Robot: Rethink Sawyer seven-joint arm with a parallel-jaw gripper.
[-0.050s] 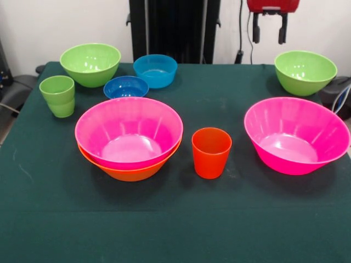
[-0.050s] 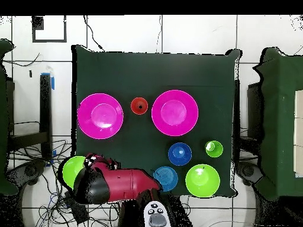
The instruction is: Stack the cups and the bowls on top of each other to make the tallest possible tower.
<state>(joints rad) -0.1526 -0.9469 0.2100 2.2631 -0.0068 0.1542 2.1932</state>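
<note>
A pink bowl [image 1: 129, 131] is nested in the orange bowl [image 1: 127, 171] at the middle of the surface [image 1: 175, 224]; every other bowl and the orange cup [image 1: 211, 152] are seen empty. The green cup [image 1: 57, 96] is set by the left edge. The pincer [image 1: 270, 28] is held spread and empty above the far edge.

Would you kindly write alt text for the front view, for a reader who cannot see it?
A pink bowl sits nested in an orange bowl on a green table, with an orange cup beside it and a second pink bowl to the right. Behind stand two green bowls, two blue bowls and a green cup; the gripper hangs open above.
</note>
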